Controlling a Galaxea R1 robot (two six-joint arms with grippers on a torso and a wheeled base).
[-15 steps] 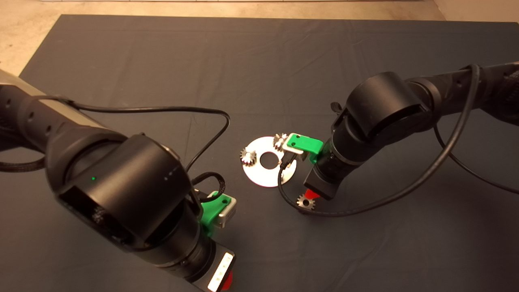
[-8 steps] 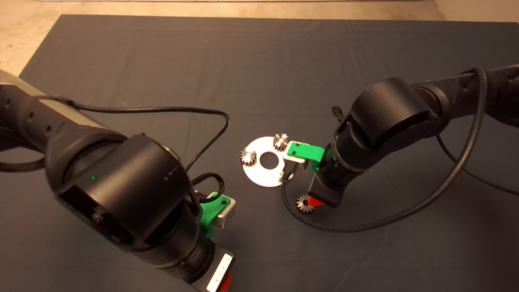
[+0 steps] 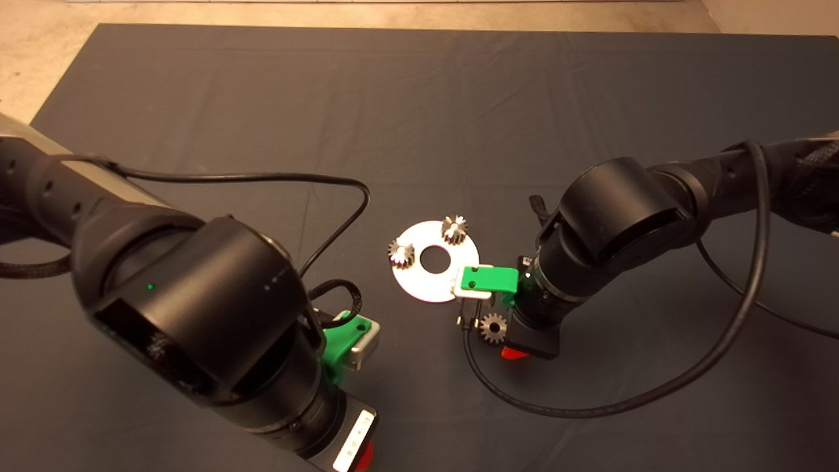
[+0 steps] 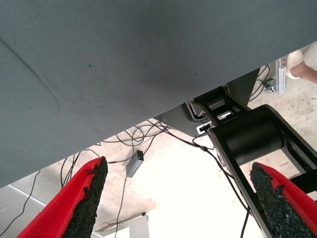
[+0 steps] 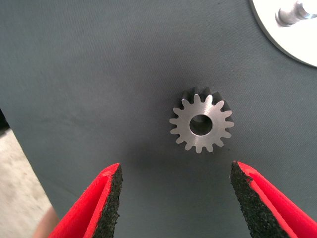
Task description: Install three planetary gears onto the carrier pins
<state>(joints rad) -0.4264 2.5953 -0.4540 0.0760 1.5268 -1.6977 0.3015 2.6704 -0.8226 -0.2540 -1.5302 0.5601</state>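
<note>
A shiny round disc (image 3: 426, 283) lies mid-mat with two planetary gears (image 3: 453, 228) (image 3: 401, 252) seated on carrier pins. A third planetary gear (image 3: 493, 328) lies flat on the mat just beyond the disc's near right edge. My right gripper (image 5: 176, 198) hovers over this loose gear (image 5: 201, 124), open, its fingers (image 5: 106, 198) apart and short of it, touching nothing. One bare carrier pin (image 5: 292, 12) shows on the disc's edge (image 5: 285, 37) in the right wrist view. My left gripper (image 4: 178, 198) is parked open at the mat's near left edge.
The left arm's black bulk (image 3: 196, 314) and its cable (image 3: 341, 223) fill the near left of the mat. The right arm's cable (image 3: 590, 406) loops on the mat near the loose gear. Floor, cables and a black frame (image 4: 247, 139) show beyond the mat.
My right gripper has shifted slightly toward the near side and still sits over the loose gear. The left arm and the seated gears have not moved.
</note>
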